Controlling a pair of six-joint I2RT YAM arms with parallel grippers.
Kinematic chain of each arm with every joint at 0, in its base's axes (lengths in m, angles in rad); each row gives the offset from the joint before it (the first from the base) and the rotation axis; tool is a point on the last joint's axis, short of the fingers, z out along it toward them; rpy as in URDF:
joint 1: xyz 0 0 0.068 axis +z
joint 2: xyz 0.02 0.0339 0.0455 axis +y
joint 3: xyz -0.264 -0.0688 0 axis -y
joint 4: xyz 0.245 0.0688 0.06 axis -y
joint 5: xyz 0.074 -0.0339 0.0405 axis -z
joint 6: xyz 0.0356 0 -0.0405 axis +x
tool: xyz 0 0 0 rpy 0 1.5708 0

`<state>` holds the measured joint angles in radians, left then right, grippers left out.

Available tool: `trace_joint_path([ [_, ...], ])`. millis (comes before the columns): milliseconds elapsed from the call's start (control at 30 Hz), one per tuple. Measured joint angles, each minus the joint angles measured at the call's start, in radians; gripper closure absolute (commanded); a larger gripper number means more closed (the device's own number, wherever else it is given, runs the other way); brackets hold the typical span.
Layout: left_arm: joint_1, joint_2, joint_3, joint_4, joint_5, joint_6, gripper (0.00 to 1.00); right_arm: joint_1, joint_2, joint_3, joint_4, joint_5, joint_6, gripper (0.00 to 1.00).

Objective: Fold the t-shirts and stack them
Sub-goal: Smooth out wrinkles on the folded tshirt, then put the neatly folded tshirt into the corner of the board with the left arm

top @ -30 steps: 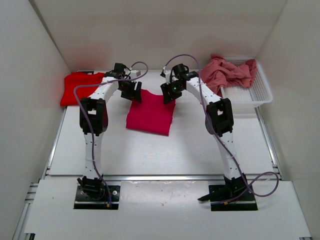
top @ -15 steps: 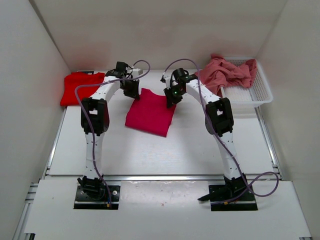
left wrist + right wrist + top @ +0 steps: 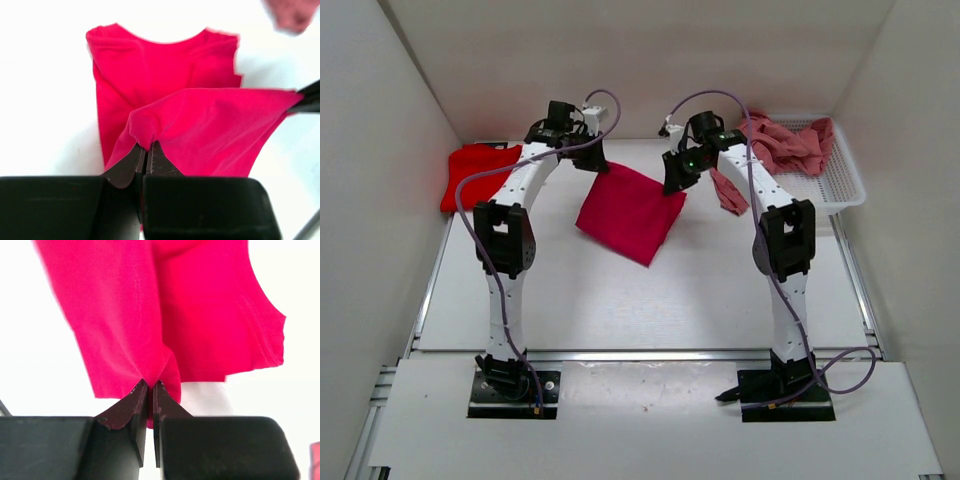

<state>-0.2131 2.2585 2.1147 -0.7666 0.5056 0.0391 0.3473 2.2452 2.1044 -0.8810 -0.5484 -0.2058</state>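
Left gripper (image 3: 146,147), right gripper (image 3: 151,385) pinch crimson shirt (image 3: 630,212).

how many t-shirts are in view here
3. The red t-shirt lies folded at far left; the crimson t-shirt is held mid-table by the left claw and right claw; the pink t-shirt is heaped over the basket, far right. Others could hide beneath it.

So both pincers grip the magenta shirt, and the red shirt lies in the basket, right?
Not the basket: the top view shows the red shirt on the table at far left. The left pincer and right pincer do grip the magenta shirt.
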Motion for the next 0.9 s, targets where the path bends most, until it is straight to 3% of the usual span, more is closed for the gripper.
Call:
trace_joint_path([
  [200,-0.034,-0.005,0.045,0.065,-0.008,-0.032,0.96,-0.035,-0.019,0.005,0.010,-0.007,0.004,1.00],
  [300,-0.060,0.031,0.079,0.074,-0.053,-0.042,0.80,-0.057,0.007,0.004,0.011,0.024,0.011,1.00],
  [367,-0.080,0.069,0.109,0.090,-0.087,-0.046,0.46,-0.071,0.026,0.000,0.016,0.065,0.020,0.91],
  [400,-0.089,0.093,0.124,0.099,-0.110,-0.049,0.26,-0.076,0.034,-0.003,0.018,0.104,0.030,0.76],
  [433,-0.095,0.111,0.132,0.106,-0.132,-0.040,0.18,-0.079,0.044,-0.005,0.021,0.154,0.047,0.61],
  [467,-0.102,0.132,0.147,0.107,-0.162,-0.043,0.02,-0.080,0.053,-0.005,0.026,0.210,0.062,0.55],
  [500,-0.110,0.156,0.160,0.113,-0.192,-0.041,0.01,-0.080,0.064,-0.004,0.035,0.279,0.073,0.46],
  [600,-0.117,0.204,0.174,0.114,-0.277,-0.034,0.02,-0.080,0.100,0.013,0.045,0.441,0.098,0.36],
  [733,-0.084,0.197,0.158,0.093,-0.266,-0.021,0.01,-0.078,0.107,0.028,0.053,0.528,0.103,0.37],
  [900,-0.017,0.126,0.037,0.061,-0.106,0.006,0.01,-0.053,0.087,0.037,0.057,0.525,0.105,0.38],
])
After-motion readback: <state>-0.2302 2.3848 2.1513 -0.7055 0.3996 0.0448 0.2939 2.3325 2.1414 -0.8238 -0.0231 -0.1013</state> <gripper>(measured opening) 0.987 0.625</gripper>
